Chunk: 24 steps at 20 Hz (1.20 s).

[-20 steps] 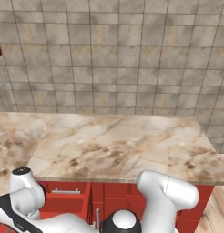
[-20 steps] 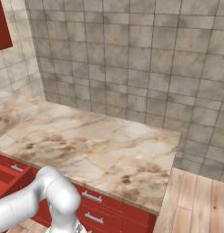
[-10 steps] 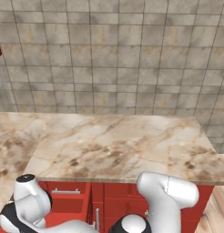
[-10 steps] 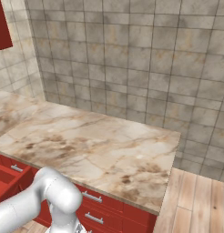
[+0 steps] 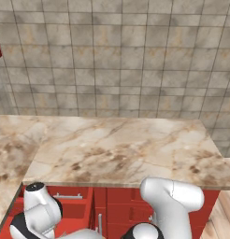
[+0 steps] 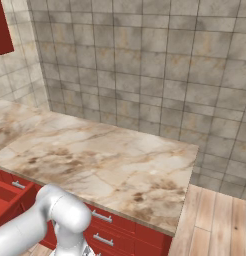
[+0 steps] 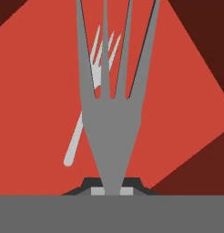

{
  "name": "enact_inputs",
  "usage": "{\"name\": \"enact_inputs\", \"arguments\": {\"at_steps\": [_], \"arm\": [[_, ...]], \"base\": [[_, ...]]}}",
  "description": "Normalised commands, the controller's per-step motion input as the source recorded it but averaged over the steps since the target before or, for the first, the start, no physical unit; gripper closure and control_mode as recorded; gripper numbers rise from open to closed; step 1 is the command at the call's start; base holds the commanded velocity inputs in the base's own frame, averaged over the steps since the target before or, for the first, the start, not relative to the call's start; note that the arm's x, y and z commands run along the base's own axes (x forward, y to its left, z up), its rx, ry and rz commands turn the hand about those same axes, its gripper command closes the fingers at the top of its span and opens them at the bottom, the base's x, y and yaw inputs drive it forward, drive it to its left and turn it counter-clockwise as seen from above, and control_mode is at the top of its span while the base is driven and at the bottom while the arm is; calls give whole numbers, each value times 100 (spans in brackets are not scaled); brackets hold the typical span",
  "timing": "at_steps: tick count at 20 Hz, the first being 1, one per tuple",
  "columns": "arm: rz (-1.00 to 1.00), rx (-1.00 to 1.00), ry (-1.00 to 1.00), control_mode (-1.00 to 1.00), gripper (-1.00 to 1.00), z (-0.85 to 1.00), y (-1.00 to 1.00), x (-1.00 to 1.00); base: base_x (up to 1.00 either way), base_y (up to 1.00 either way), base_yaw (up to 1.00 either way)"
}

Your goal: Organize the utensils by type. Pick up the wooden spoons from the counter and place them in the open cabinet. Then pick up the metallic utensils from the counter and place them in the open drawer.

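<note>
Left base view: counter [image 5: 121, 149], beige marbled slab, bare across its top; front edge runs straight, right end stops short of the tiled wall corner. Open drawer [image 5: 72, 210] juts out below the front edge at lower left, beside the arm.

Right base view: counter [image 6: 95, 165] ends at a square right corner, wood floor beyond. Open drawer [image 6: 7, 195] at lower left, its red inside visible. Corner of the red wall cabinet [image 6: 2, 30] at upper left.

Hand view: gripper [image 7: 112, 190] clamped together on the handle of a grey fork [image 7: 113, 118], tines pointing away, over the drawer's red floor [image 7: 36, 91]. Second fork [image 7: 89, 98] lies flat on that floor, slanted, partly behind the held one.
</note>
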Motion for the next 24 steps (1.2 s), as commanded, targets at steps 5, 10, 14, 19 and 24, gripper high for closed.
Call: {"name": "enact_inputs", "arguments": {"at_steps": [5, 10, 14, 19, 24], "arm": [[-12, -4, 1, -100, 100, -13, -6, 1], [-1, -8, 0, -100, 100, -24, 0, 0], [1, -13, 0, -100, 100, -21, 0, 2], [5, -9, 0, -100, 100, -8, 0, 15], [6, -9, 0, -100, 100, -1, 0, 21]], "base": [[0, 0, 0], [0, 0, 0], [0, 0, 0], [0, 0, 0], [0, 0, 0]]}}
